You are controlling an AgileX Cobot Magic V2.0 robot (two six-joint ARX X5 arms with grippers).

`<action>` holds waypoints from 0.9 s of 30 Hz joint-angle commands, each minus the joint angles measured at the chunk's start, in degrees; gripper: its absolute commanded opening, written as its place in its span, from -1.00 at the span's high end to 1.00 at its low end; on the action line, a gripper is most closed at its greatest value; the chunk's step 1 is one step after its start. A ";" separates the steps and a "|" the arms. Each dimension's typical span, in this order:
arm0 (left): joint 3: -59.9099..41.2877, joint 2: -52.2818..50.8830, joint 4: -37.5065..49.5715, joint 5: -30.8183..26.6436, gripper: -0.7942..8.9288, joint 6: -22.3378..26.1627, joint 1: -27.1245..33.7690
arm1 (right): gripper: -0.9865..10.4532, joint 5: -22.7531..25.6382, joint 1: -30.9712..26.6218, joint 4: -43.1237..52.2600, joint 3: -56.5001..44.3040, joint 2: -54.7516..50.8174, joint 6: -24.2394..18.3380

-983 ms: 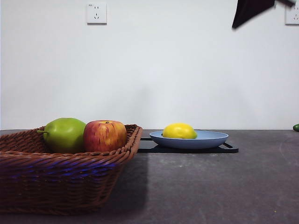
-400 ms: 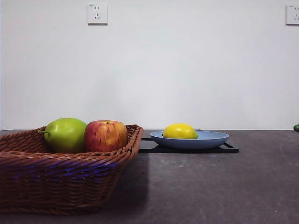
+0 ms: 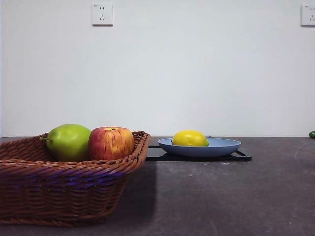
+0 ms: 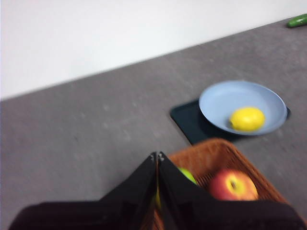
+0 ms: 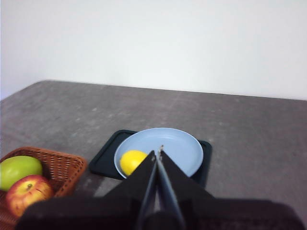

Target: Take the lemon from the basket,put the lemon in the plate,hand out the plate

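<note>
Front view: the lemon (image 3: 189, 138) lies in the plate (image 3: 222, 146), toward the plate's side nearer the basket (image 3: 64, 191). The plate sits on a black tray (image 3: 242, 157) on the gray desk (image 3: 221, 196). The basket stands just beside the tray and holds a green fruit (image 3: 69, 141) touching a red apple (image 3: 111, 143). Two outlets (image 3: 102, 14) are on the white wall. A small green thing (image 3: 312, 134) shows at the desk's far edge. No arm appears here.

Left wrist view: the left hand (image 4: 157, 156) is raised short of the basket (image 4: 225, 158), its two black jaws pressed together with nothing between them. Ahead of it are the apple (image 4: 232, 185) and a sliver of the green fruit (image 4: 188, 175). Beyond the basket, the lemon (image 4: 246, 119) rests in the plate (image 4: 225, 98) on the tray (image 4: 189, 122).

Right wrist view: the right hand (image 5: 158, 152) is raised short of the plate (image 5: 180, 143), jaws closed and empty. The lemon (image 5: 132, 160) lies in the plate on the side toward the basket (image 5: 62, 165), where the green fruit (image 5: 18, 170) and apple (image 5: 26, 191) sit. The tray (image 5: 108, 158) is under the plate.
</note>
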 commanded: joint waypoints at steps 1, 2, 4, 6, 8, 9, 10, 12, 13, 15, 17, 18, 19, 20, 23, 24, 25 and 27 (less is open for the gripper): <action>-7.37 -4.26 2.84 1.95 0.82 -4.09 -0.04 | 0.82 3.58 0.26 0.74 -2.67 -3.76 2.99; -9.79 -6.25 3.98 2.29 0.82 -4.61 -0.07 | 0.82 4.98 0.26 0.72 -3.43 -5.22 2.99; -12.39 -8.90 5.62 3.10 0.82 -5.01 -0.04 | 0.82 6.12 0.26 0.74 -3.69 -6.36 3.02; -13.49 -10.93 6.36 3.19 0.82 -5.49 -0.04 | 0.82 7.65 0.31 1.29 -3.69 -6.73 3.02; -13.44 -11.37 6.08 3.32 0.82 -5.53 -0.04 | 0.82 10.25 0.31 1.25 -3.69 -6.71 2.99; -13.44 -11.37 5.97 3.28 0.82 -5.57 -0.04 | 0.82 11.08 0.31 1.25 -3.69 -6.71 2.95; -13.44 -11.37 6.08 3.10 0.82 -5.55 -0.04 | 0.82 11.67 0.31 1.20 -3.69 -6.71 2.97; -13.44 -11.30 6.49 2.89 0.82 -5.55 -0.04 | 0.82 12.20 0.35 1.25 -3.69 -6.71 2.97; -13.44 -11.15 6.54 2.93 0.82 -5.57 -0.04 | 0.82 12.26 0.33 1.22 -3.69 -6.73 2.97; -13.44 -11.04 6.56 2.93 0.82 -5.57 -0.04 | 0.82 12.59 0.33 1.22 -3.69 -6.73 2.95; -13.44 -11.04 6.64 3.02 0.82 -5.57 -0.04 | 0.82 12.50 0.33 1.22 -3.69 -6.71 2.97; -13.44 -11.04 6.67 2.99 0.82 -5.57 -0.04 | 0.82 12.44 0.33 1.22 -3.69 -6.71 2.97; -13.44 -11.04 6.69 2.99 0.82 -5.57 -0.04 | 0.82 12.44 0.33 1.22 -3.69 -6.71 2.97; -13.44 -11.04 6.78 2.97 0.82 -5.57 -0.04 | 0.82 12.44 0.33 1.22 -3.69 -6.71 2.97; -13.44 -11.04 6.78 2.91 0.82 -5.57 -0.04 | 0.82 12.50 0.33 1.22 -3.69 -6.73 2.97; -13.44 -11.04 6.80 2.93 0.82 -5.57 -0.04 | 0.82 12.50 0.33 1.22 -3.69 -6.71 2.97; -13.44 -11.08 6.69 2.93 0.82 -5.57 -0.04 | 0.82 12.48 0.33 1.22 -3.69 -6.71 2.97; -13.46 -12.68 4.76 2.62 0.82 -4.35 0.07 | 0.82 12.46 0.33 1.22 -3.69 -6.71 2.97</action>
